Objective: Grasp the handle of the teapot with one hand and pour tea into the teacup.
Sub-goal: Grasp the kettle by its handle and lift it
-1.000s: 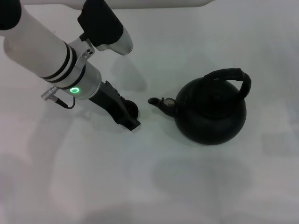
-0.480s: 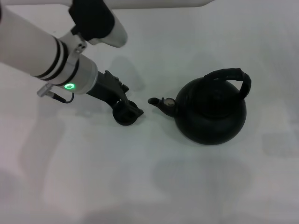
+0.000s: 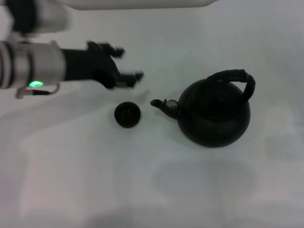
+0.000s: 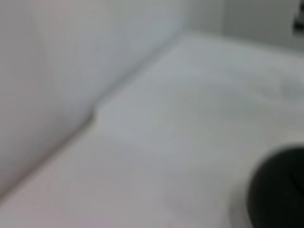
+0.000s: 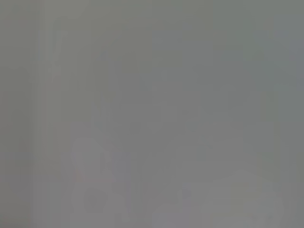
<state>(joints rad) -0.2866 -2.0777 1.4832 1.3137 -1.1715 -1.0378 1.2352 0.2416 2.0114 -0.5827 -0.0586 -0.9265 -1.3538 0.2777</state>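
Table (image 3: 95, 180), white and one only, under everything. One teapot (image 3: 214, 114) on it, right of centre, upright, round and matte black, spout (image 3: 161, 105) pointing toward the robot's left. One handle (image 3: 235, 78) arched over the pot's top, tilted to the far right side, ungripped. One left gripper (image 3: 129, 64) up and to the left of the pot, held above the table, reaching in from the left edge on a white and grey arm with a green light (image 3: 34, 84); two black fingers (image 3: 124, 76) spread apart, nothing between them. One teacup (image 3: 127, 115), tiny and dark, standing free on the table just beside the spout tip, nearer the camera than the gripper and apart from it. Left wrist view blurred: white surface and a dark round shape (image 4: 280, 190) at the edge, not identifiable. Right wrist view plain grey; right gripper nowhere visible.
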